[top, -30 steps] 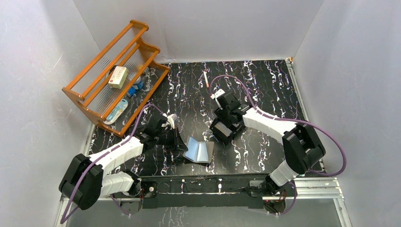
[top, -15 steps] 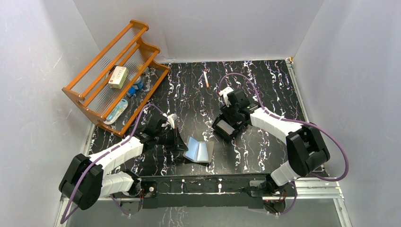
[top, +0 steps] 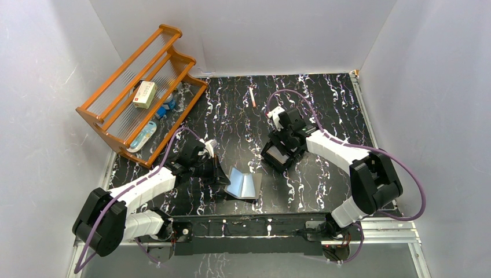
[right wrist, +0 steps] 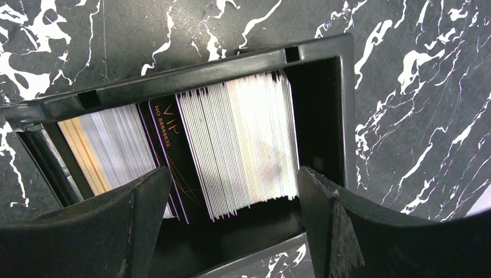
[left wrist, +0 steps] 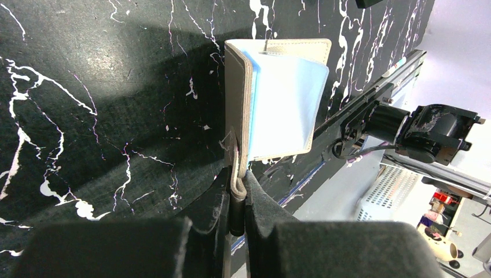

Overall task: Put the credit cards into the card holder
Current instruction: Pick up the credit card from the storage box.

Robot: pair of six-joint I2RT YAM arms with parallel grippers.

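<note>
The left jaws are clenching the near edge of the card holder (left wrist: 284, 104), pinching one dull grey-brown flap so that it is standing nearly upright. The other flap is lying open to the right on the desk (top: 324, 104), showing its shiny pale-blue inside and a stitched cream border. In the overhead view the holder is sitting near the front middle of the desk, between the two arms.

The right jaws are spreading wide, released, one finger on each side of a packed row of credit cards (right wrist: 243, 145). I cannot tell whether either finger is touching the cards. The cards are standing on edge inside a shallow black tray (right wrist: 324, 58), leaning together. Most are white and grey, a black one printed "VIP" (right wrist: 168, 145) is dividing the row, and yellowish and grey ones are showing at the left end. The tray is resting to the right of the holder and a little farther back, apart from it.

At the far left an orange wooden rack (top: 173, 58) is holding a cream box with red print (top: 145, 94), some small blue items (top: 167, 106) and a pale packet (top: 142, 136). A thin stick (top: 252, 97) is lying at the far middle.
</note>
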